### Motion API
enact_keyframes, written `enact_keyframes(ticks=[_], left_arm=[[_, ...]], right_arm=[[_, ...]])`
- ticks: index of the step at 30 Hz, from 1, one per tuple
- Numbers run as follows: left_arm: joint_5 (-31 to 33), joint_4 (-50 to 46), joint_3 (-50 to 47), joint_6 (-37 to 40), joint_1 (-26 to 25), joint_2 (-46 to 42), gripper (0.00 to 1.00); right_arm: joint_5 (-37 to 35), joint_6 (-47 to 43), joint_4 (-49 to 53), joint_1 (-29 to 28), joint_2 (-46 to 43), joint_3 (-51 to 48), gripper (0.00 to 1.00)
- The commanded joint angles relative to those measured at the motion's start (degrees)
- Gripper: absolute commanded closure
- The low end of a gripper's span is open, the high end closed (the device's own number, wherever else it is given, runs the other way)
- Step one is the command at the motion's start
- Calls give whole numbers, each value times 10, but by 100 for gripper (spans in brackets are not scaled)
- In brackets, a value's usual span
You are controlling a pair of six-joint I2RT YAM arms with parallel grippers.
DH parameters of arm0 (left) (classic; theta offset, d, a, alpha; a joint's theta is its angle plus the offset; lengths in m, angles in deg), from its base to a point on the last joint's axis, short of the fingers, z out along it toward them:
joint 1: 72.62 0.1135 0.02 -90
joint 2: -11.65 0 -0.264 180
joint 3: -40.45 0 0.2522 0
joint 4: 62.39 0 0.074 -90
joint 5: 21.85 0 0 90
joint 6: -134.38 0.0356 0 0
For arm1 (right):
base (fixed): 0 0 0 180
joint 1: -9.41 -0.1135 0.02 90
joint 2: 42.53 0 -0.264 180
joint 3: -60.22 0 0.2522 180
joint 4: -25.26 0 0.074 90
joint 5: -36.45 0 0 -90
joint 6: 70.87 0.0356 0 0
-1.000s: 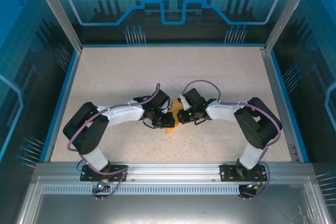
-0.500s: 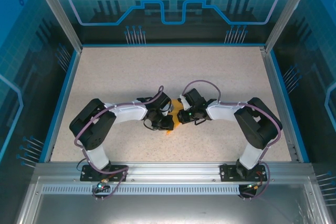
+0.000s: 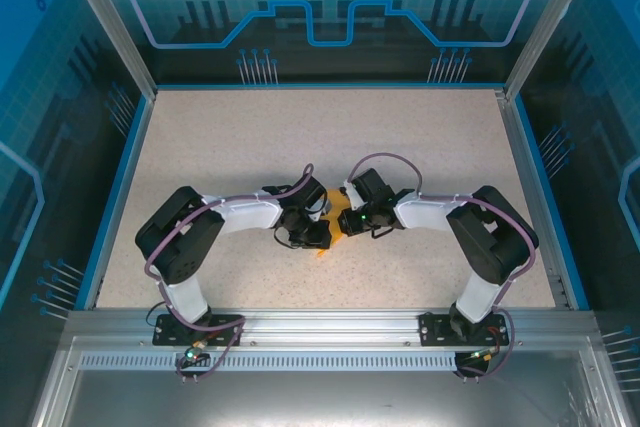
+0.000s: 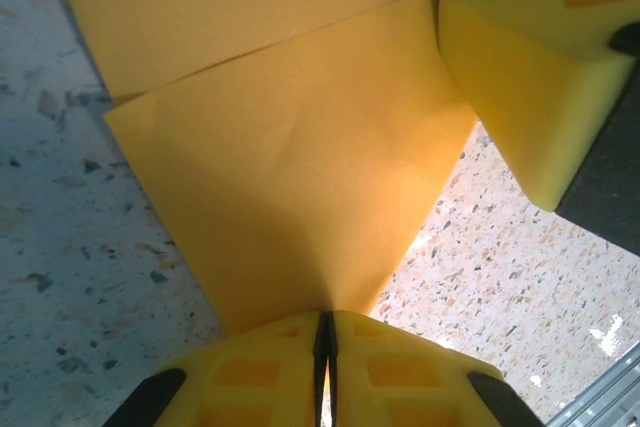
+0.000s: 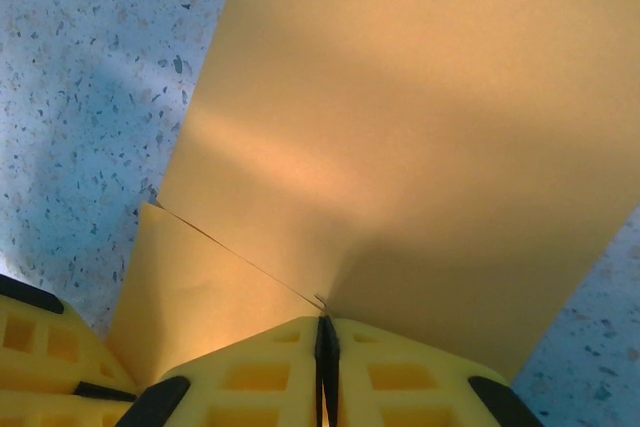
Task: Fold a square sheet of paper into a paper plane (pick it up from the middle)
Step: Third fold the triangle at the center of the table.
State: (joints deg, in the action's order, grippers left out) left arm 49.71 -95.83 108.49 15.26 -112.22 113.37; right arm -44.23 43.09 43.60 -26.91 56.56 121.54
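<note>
Pinching the orange paper (image 4: pixel 290 177), left tool (image 4: pixel 324 325) and right tool (image 5: pixel 322 332) grip it tightly. Keeping the edges aligned should sharpen the crease.

The left arm (image 3: pixel 240 215) and right arm (image 3: pixel 430 209) are pointing inward above the speckled table (image 3: pixel 300 137), the left gripper (image 3: pixel 318 237) and right gripper (image 3: pixel 342 225) nearly touching near its middle. Orange paper (image 3: pixel 324 248) is showing between and just below them, one corner sticking out toward the near edge.
</note>
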Motion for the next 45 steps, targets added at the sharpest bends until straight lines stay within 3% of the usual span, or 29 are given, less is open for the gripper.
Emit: enact_keyframes(ticks=[1,15,22,27,38,42,45], left_arm=[[42,-35,2,24,-4,25,89],[80,-30,-16,39,-15,57,92],[76,-19,-21,44,-15,63,92],[68,-11,-20,42,-15,67,92],[65,-5,-26,42,-15,63,93],[68,-13,-25,46,-15,61,93],[71,-14,-26,48,-15,60,93]], right_arm=[[-16,-8,49,7,26,-32,88],[82,80,-6,47,-79,-64,83],[95,207,-112,37,-125,-132,86],[82,297,-216,-6,-113,-155,87],[39,358,-293,-52,-23,-165,90],[14,347,-261,-50,-17,-172,91],[-16,322,-176,-46,-29,-160,92]])
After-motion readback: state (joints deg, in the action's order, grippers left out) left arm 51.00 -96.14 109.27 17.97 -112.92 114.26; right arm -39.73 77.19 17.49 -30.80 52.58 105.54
